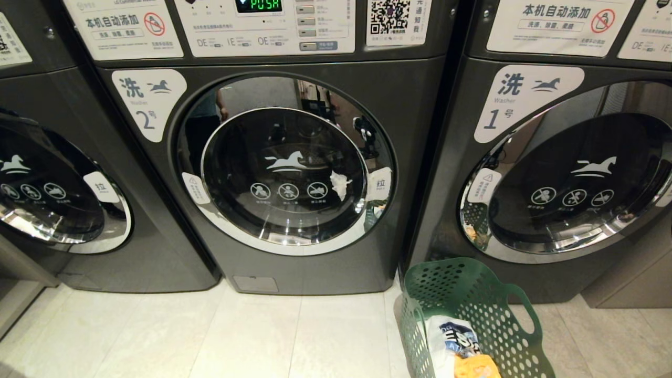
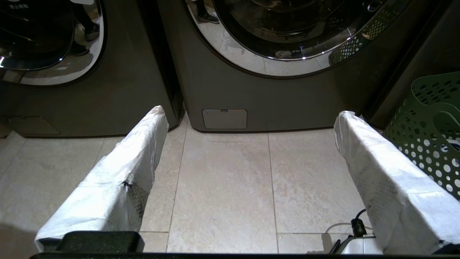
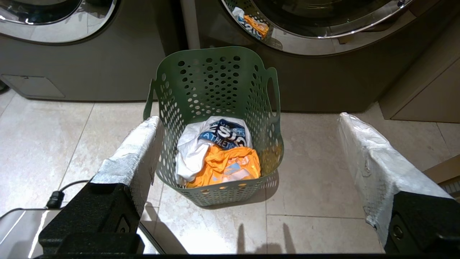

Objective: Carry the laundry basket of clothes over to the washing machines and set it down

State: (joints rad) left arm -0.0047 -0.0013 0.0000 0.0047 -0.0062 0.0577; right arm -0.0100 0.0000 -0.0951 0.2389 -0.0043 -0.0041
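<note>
Head view: three washers (image 1: 294, 157) in a row, dark grey fronts, round chrome-ringed doors, all shut. Middle one labelled 2, the one on my right labelled 1. Pale tiled floor (image 1: 210, 336) runs from their bases toward me.

Basket (image 1: 472, 315): green, perforated, upright on the floor, just in front of washer 1's base and near the seam between washers 1 and 2. Far rim close to the machine front; I cannot tell whether it touches. Two cut-out handles on the side rims.

Clothes (image 3: 215, 154): inside the basket, low on its bottom. White piece with blue-black print toward the washers, orange piece on the near side.

Left gripper (image 2: 248, 118): my fingers (image 2: 122, 169) spread wide, holding nothing, low over bare tile facing washer 2's base. Basket just beyond my right-hand finger, apart from it.

Right gripper (image 3: 248, 122): fingers (image 3: 373, 162) spread wide, holding nothing. One finger sits by the basket's side wall at its near corner; contact I cannot tell. The other stands well apart from the opposite wall, bare tile between. Open tile also before the basket's near rim.
</note>
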